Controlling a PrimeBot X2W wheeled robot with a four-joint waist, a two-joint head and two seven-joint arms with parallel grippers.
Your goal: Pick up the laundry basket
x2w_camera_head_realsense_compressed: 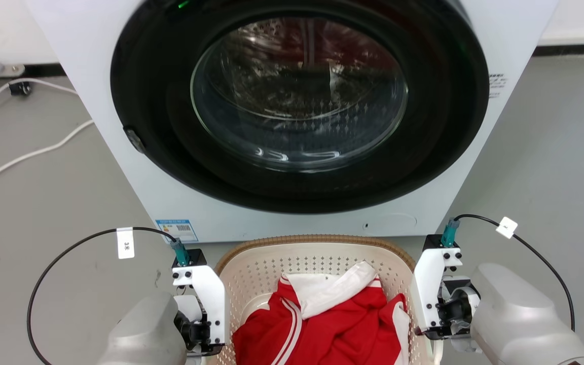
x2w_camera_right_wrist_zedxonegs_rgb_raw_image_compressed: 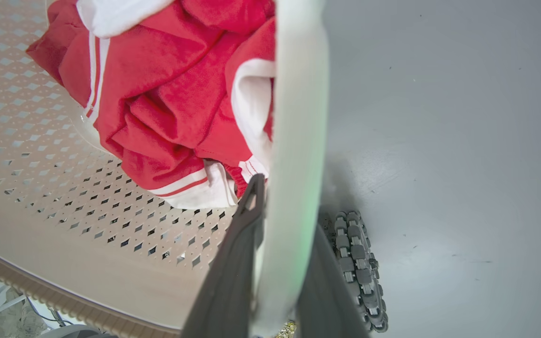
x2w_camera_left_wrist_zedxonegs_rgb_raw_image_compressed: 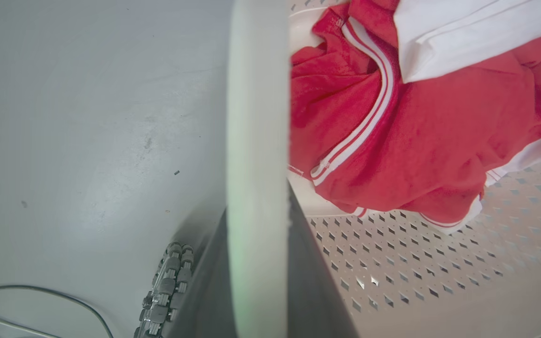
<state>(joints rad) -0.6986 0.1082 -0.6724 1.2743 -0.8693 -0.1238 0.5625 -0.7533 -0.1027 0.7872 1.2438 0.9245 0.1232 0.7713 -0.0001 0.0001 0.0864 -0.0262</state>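
Clamping the laundry basket's point(x2w_camera_head_realsense_compressed: 271, 266) handles, left claw point(x2w_camera_left_wrist_zedxonegs_rgb_raw_image_compressed: 257, 206) and right claw point(x2w_camera_right_wrist_zedxonegs_rgb_raw_image_compressed: 289, 206) sit before the washing machine point(x2w_camera_head_realsense_compressed: 299, 111).

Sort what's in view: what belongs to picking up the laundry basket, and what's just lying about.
For the job: laundry basket; its white handles; left gripper and right gripper, each astride a handle.
Just about: washing machine; white cables on the floor; red-and-white garment, merely riding in the basket.
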